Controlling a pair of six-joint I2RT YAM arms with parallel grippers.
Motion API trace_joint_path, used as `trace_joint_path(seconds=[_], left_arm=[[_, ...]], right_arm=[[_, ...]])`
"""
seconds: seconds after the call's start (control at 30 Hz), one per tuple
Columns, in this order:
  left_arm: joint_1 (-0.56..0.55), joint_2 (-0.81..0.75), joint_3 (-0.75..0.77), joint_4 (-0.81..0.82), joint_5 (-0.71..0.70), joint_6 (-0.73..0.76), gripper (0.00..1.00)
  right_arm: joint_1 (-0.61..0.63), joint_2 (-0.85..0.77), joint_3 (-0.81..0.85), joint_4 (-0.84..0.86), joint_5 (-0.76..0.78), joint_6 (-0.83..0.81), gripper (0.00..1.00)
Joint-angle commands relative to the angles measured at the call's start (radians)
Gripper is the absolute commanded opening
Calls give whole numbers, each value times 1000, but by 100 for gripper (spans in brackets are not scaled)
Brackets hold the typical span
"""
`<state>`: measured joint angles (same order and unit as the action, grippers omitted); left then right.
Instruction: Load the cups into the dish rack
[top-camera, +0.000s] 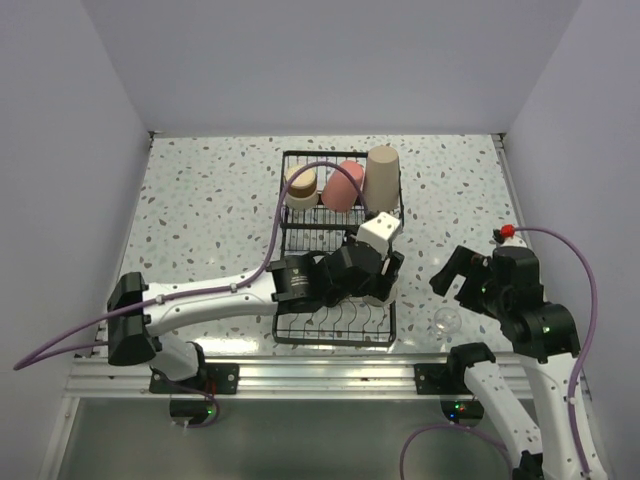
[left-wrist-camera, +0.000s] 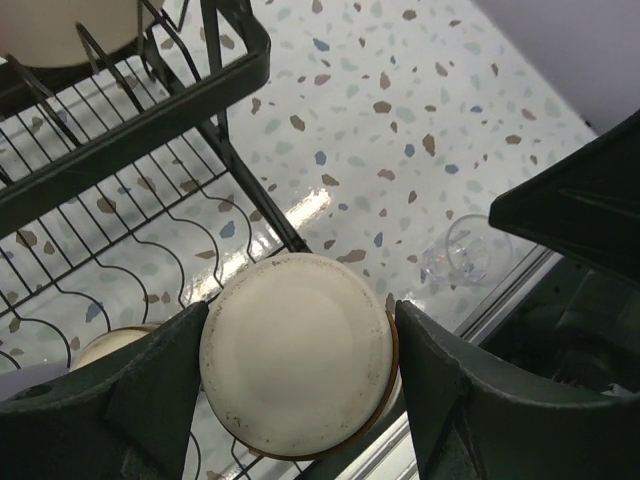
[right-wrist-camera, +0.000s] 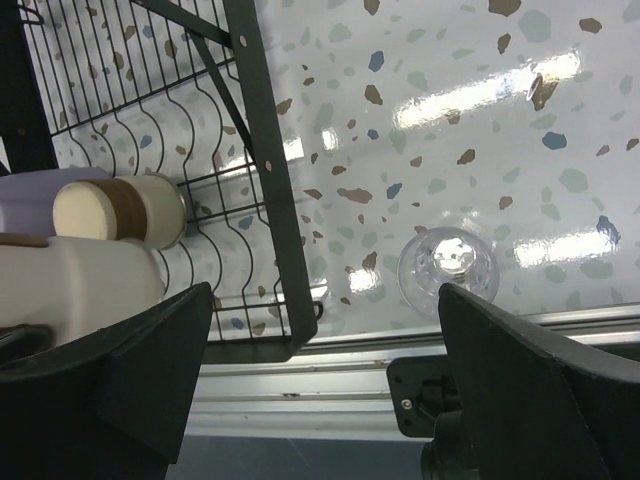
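The left arm is reaching over the low part of the rack. Its jaws are gripping a tan cup, one finger pressing on each side. I judge that the step in hand is the placing of this cup among the tines. The cup is sitting at the near right corner of the rack, its pale round bottom facing the wrist camera. I cannot tell whether it is already touching the wire. The next move is calling for a slow lowering until the wire is carrying the cup, then an opening of the jaws without dragging it. A round cup may be rolling on such curved wire.

The right arm is hovering beside the rack, its jaws wide open and holding nothing. Under them the glass is standing on the counter, apart from the rack, the only cup I am seeing outside it.

The tan cup is looking matte, like ceramic, cream with a brown edge. The glass is tiny, clear and shiny, hard to see on the glossy speckled counter. The rack is thin black wire. In its raised basket the beige cup and the pink cup are sitting.
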<state>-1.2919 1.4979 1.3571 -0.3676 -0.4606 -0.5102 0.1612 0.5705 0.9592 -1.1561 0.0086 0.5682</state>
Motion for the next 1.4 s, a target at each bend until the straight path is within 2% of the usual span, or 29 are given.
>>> trace_joint_path(seconds=[0.0, 0.53, 0.8, 1.03, 1.1, 1.37], left_arm=[[-6, 33, -13, 38, -6, 32, 0], [-4, 257, 5, 137, -190, 42, 0], [-3, 240, -104, 286, -234, 67, 0], [-4, 255, -159, 352, -288, 90, 0], [-1, 251, -179, 424, -293, 102, 0], [5, 263, -197, 460, -306, 90, 0]], right_arm=[[9, 9, 15, 26, 16, 9, 98], [41, 12, -8, -30, 27, -30, 98], [54, 35, -5, -19, 19, -37, 98], [61, 40, -8, -17, 11, -42, 98], [63, 42, -8, -17, 5, -44, 98], [67, 57, -11, -11, 2, -48, 98]])
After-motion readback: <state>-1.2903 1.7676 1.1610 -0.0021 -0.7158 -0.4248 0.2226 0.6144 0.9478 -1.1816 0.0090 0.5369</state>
